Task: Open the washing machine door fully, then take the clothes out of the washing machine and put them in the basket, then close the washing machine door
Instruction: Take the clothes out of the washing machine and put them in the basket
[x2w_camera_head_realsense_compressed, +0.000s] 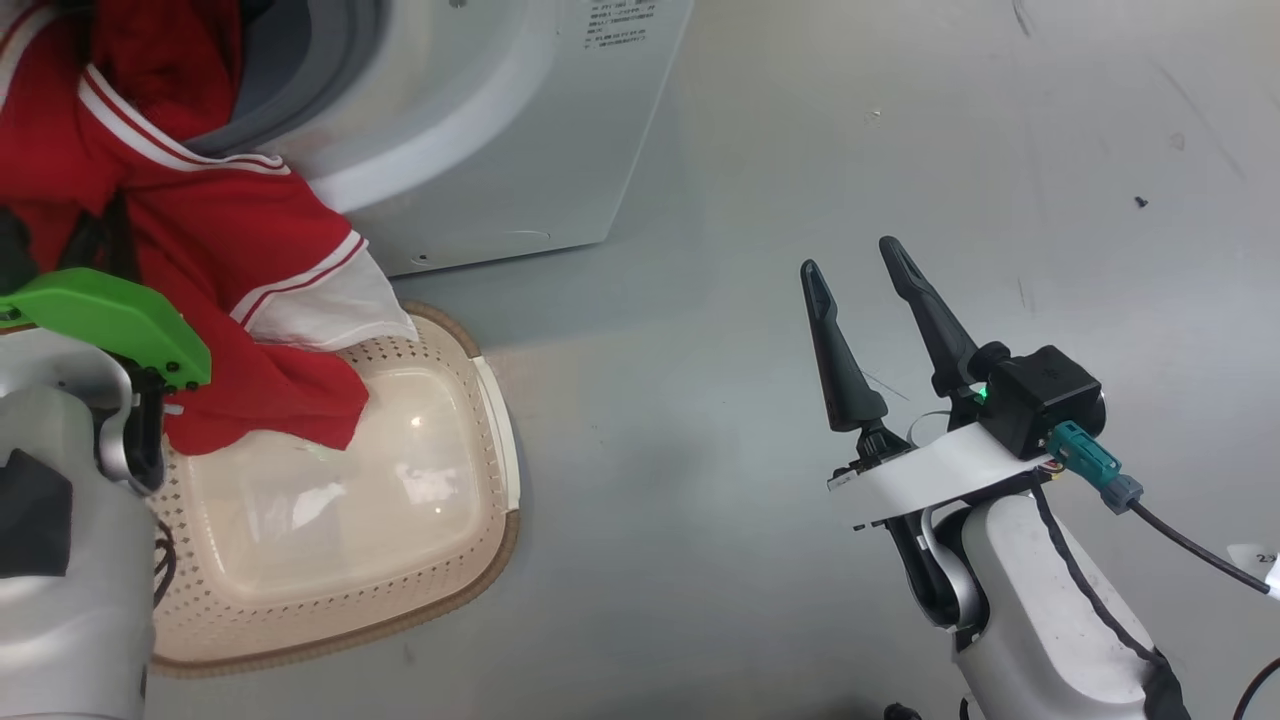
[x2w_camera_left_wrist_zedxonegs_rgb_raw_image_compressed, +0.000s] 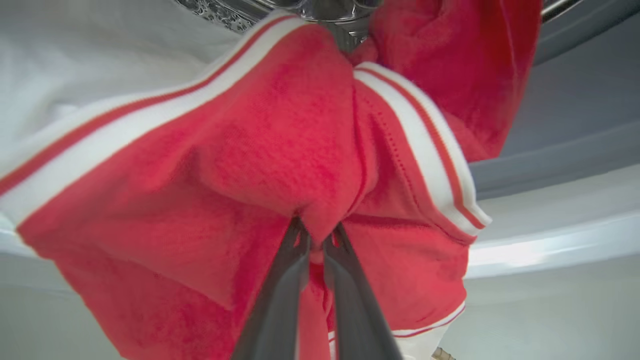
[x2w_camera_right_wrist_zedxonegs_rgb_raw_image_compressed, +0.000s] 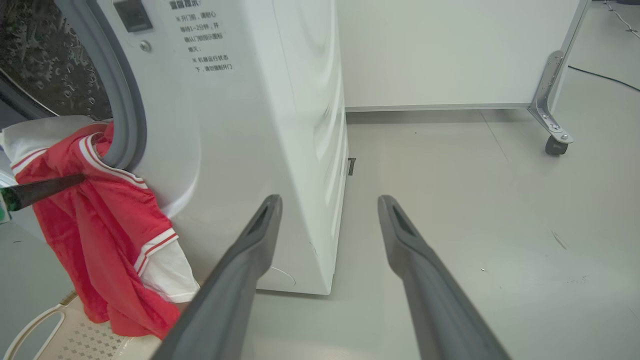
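Head view: the bright red, white-striped fabric garment (x2w_camera_head_realsense_compressed: 250, 240) hangs lengthwise from the white front-loading washing machine (x2w_camera_head_realsense_compressed: 480, 130) at far left, its hem over the cream perforated plastic basket (x2w_camera_head_realsense_compressed: 505, 480) below. The right gripper (x2w_camera_head_realsense_compressed: 850, 258), fingers apart, stands well to the right. Left wrist view: the left gripper (x2w_camera_left_wrist_zedxonegs_rgb_raw_image_compressed: 317, 235) is pinched on a garment fold. Right wrist view: the garment's top drapes over the grey rubber gasket (x2w_camera_right_wrist_zedxonegs_rgb_raw_image_compressed: 125, 125), the edge to clear.

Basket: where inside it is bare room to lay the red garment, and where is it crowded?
The cream perforated plastic basket is bare across its near and right part. Its far-left corner is crowded: the red white-striped garment hangs there from the white washing machine. Grey floor between basket and open right gripper is also bare.
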